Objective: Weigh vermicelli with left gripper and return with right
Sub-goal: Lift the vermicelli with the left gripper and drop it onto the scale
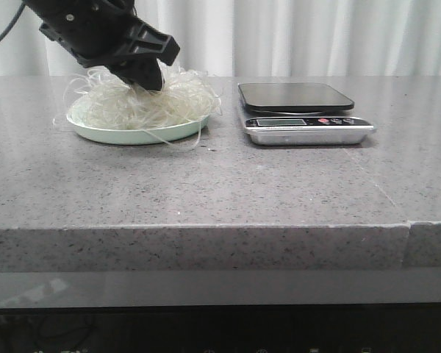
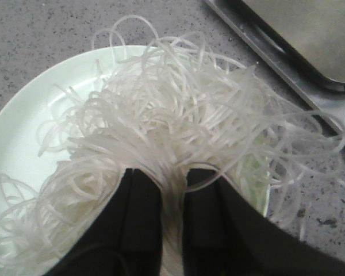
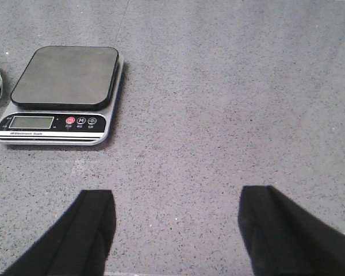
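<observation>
While its fingers are pinching a thin band of strands between them, the left gripper (image 2: 172, 224) is sitting down in the vermicelli (image 1: 140, 103), which is lying heaped on the pale green plate (image 1: 132, 134) (a few loops are spilling over its rim). Beside it, the kitchen scale (image 1: 303, 112) is standing bare; the right gripper (image 3: 175, 230) is hanging wide open, holding nothing.

Whitish, loosely tangled vermicelli (image 1: 143, 103) heaped on pale green plate (image 1: 132, 135), strands overhanging.
</observation>
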`<state>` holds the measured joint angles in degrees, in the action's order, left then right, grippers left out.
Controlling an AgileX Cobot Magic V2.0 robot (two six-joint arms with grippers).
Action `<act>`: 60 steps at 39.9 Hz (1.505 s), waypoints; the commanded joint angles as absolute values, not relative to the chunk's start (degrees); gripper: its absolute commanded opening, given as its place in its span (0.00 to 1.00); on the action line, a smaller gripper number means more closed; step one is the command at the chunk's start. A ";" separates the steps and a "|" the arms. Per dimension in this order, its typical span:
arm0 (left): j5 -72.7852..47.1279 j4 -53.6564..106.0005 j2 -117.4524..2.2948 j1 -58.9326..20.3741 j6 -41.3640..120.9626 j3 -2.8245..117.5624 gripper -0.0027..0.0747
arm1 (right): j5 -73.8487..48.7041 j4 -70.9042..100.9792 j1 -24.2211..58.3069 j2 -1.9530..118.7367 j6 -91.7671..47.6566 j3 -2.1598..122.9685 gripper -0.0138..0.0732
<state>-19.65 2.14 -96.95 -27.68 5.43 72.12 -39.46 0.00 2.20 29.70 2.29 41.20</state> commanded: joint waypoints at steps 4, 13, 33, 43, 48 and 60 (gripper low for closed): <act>-16.55 2.67 -90.73 -28.47 5.35 77.08 0.23 | -35.93 0.00 1.76 30.47 1.71 43.02 0.81; -18.95 2.56 -89.85 -31.09 5.35 85.65 0.23 | -35.93 0.00 1.76 30.47 1.71 43.02 0.81; -19.58 2.32 -105.89 -37.73 5.35 111.24 0.24 | -35.93 0.00 1.76 30.47 1.71 43.02 0.81; -18.65 2.69 -115.22 -38.81 5.35 119.17 0.24 | -35.93 0.00 1.76 30.47 1.71 43.02 0.81; -19.46 2.69 -117.46 -38.86 5.35 119.17 0.24 | -35.93 0.00 1.76 30.47 1.71 43.02 0.81; -22.22 3.85 -118.49 -38.86 5.24 119.17 0.62 | -35.93 0.00 1.76 30.47 1.71 43.02 0.81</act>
<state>-25.96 2.81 -122.59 -38.60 5.43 117.01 -39.46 0.00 2.20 29.70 2.25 41.20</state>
